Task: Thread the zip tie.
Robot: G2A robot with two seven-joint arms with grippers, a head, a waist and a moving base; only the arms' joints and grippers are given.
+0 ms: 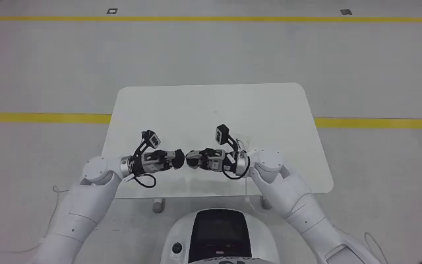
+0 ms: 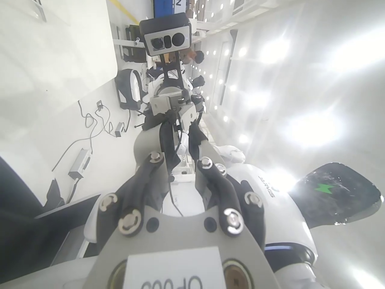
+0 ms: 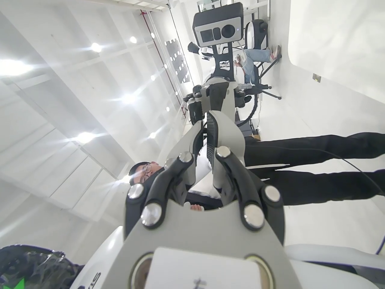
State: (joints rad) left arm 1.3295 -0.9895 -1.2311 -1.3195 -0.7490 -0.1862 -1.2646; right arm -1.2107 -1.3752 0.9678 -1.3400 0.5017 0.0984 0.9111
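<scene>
Arms fold inward, meeting tip to tip above the table [image 1: 211, 112].

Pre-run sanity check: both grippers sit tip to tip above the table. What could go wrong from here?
1. The left gripper and right gripper meet nose to nose above the white table, so a small misalignment could knock them together.
2. The zip tie is too thin to make out, so tail-to-head alignment is unconfirmed and a missed thread may go unnoticed.
3. Black cables loop at the wrists and might snag during twisting.
</scene>
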